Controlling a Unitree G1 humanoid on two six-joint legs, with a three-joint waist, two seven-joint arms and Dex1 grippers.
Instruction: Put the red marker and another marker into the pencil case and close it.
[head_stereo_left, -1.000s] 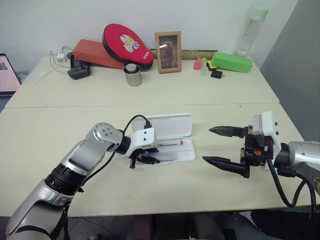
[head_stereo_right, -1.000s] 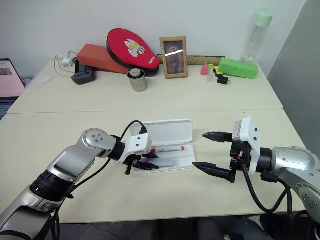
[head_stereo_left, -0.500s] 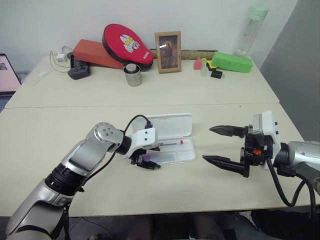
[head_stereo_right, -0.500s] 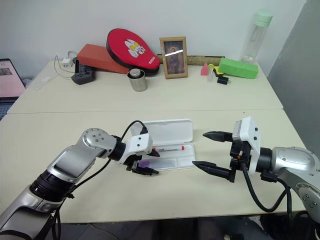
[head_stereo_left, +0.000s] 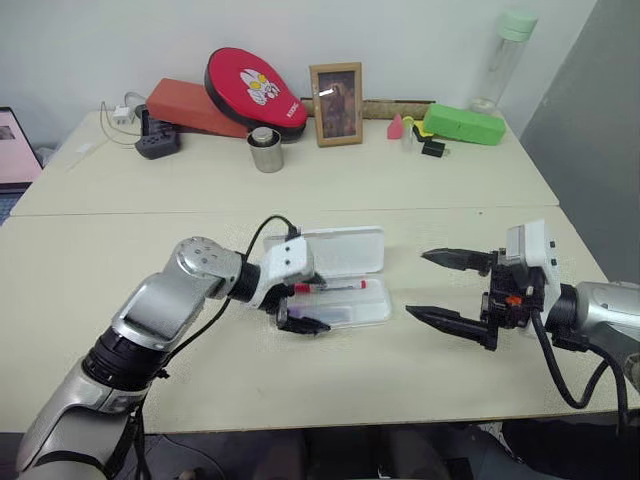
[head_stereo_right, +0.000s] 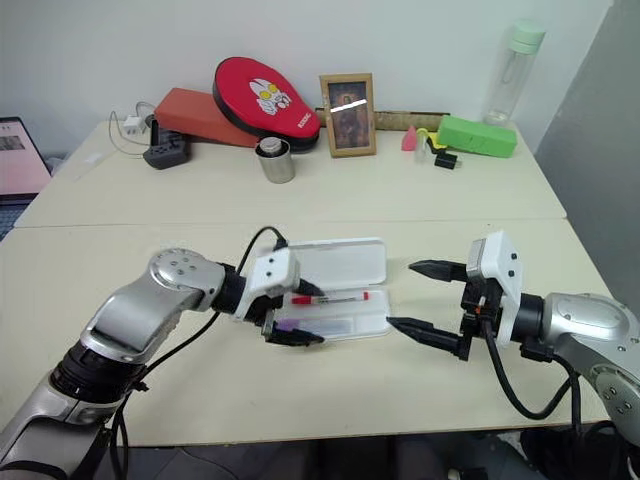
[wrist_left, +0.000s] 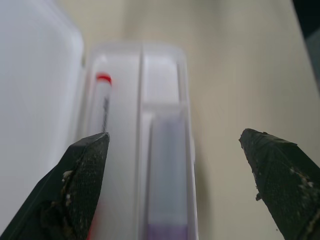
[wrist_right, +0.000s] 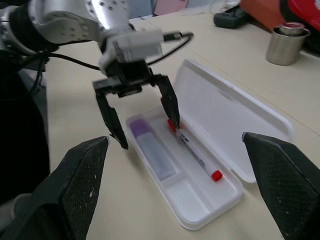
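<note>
Now both markers in pencil case (wrist_right: 235, 150); left fingers (wrist_right: 170, 102) apart above, right fingers (head_stereo_left: 445, 290) apart.

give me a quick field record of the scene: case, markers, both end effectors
pencil case: open, lid laid back flat on the table
red marker: lying inside the case, lid side
purple-ended marker: lying inside the case, front compartment
left end effector: open, over the purple end of the case, holding nothing
right end effector: open, beside the case, holding nothing
</note>
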